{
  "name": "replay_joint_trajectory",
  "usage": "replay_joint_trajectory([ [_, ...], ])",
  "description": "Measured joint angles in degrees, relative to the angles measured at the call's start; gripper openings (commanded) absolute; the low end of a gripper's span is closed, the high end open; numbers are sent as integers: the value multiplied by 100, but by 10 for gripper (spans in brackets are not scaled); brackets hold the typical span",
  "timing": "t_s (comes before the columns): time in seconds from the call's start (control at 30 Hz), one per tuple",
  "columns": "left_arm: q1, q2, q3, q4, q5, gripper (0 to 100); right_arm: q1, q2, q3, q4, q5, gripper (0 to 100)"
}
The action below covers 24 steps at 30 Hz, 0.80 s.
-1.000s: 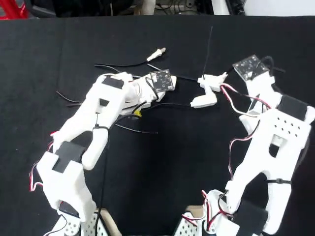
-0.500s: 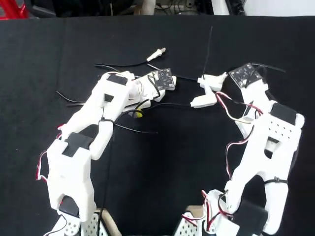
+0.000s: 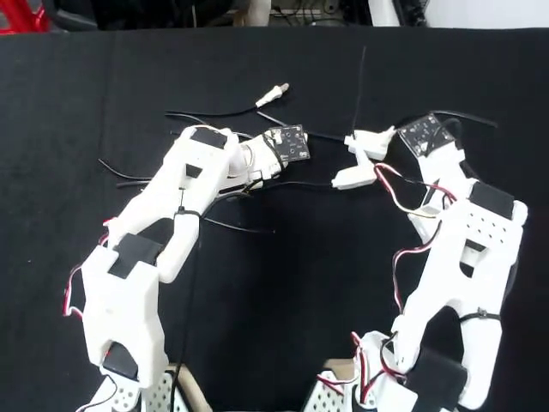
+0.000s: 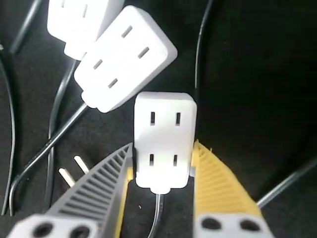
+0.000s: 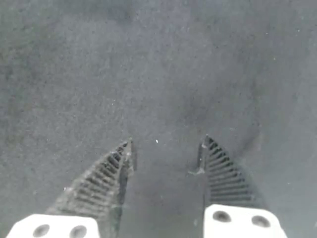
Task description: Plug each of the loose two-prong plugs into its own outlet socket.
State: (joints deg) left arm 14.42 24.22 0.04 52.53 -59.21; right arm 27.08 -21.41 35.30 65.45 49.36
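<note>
In left pincer (image 4: 162,151), outlet socket (image 4: 165,124)

high view overhead, far; wrist views close, downward; all share table (image 3: 77,77)

A socket (image 4: 164,124) sits in the left pincer (image 4: 162,148), a loose plug (image 4: 80,164) just beside it.

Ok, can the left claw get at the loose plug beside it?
Not yet: the left claw is shut on an outlet socket. The plug lies partly hidden under its grey finger, and it must release first.
</note>
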Motion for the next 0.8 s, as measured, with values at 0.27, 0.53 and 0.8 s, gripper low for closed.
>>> replay_joint_trajectory([
  [0.27, 26, -88, -466, 905, 0, 45, 0, 0, 44, 0, 0, 198],
  [0.53, 9, -62, -905, 1908, 334, 45, 0, 0, 88, 0, 0, 198],
  [0.8, -501, -53, -905, 1178, 334, 213, 0, 0, 308, 0, 0, 198],
])
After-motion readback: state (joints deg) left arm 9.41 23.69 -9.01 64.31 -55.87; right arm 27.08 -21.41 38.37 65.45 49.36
